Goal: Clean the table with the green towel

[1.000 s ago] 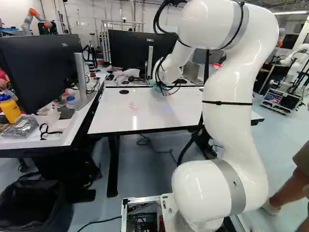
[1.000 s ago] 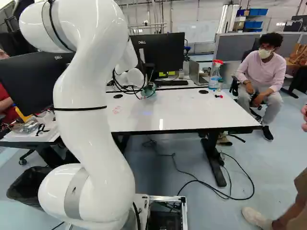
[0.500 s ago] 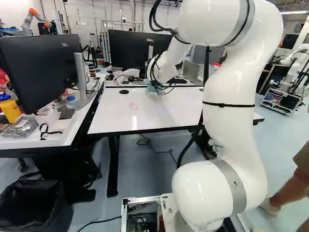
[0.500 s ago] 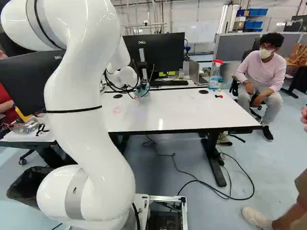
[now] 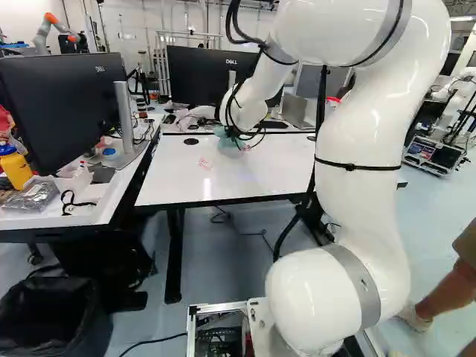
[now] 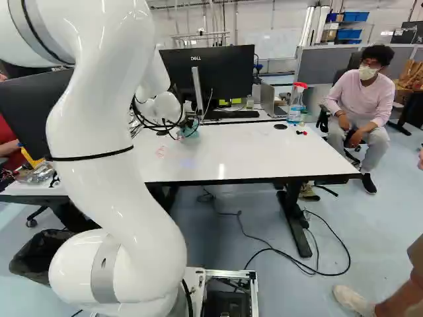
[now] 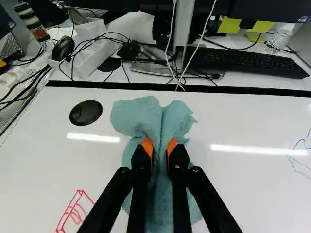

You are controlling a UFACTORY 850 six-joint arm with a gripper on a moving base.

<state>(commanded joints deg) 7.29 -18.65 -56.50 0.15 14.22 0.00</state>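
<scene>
Near the far edge of the white table [image 5: 186, 175], the gripper [image 5: 236, 138] is partly hidden by cables in the left base view. In the wrist view the gripper [image 7: 160, 148] is shut on the green towel [image 7: 154, 116], pinching it from two sides; the cloth bunches between the orange pads and spreads ahead of and under the fingers. The towel [image 6: 189, 129] appears against the tabletop in the right base view. Red marker lines [image 7: 75, 211] lie beside the gripper, and blue lines [image 7: 303, 150] on its other side.
A black round cap [image 7: 86, 112] sits in the tabletop near the towel. Beyond the far edge stand a monitor [image 6: 225, 72], a keyboard [image 7: 248, 60] and cables. A spray bottle [image 6: 297, 102] and small red pieces [image 6: 301, 133] are at the table's far side. Another robot [image 5: 59, 30] stands far back.
The arm has swung leftward over the table, carrying the towel along near the far edge. The base has not moved.
</scene>
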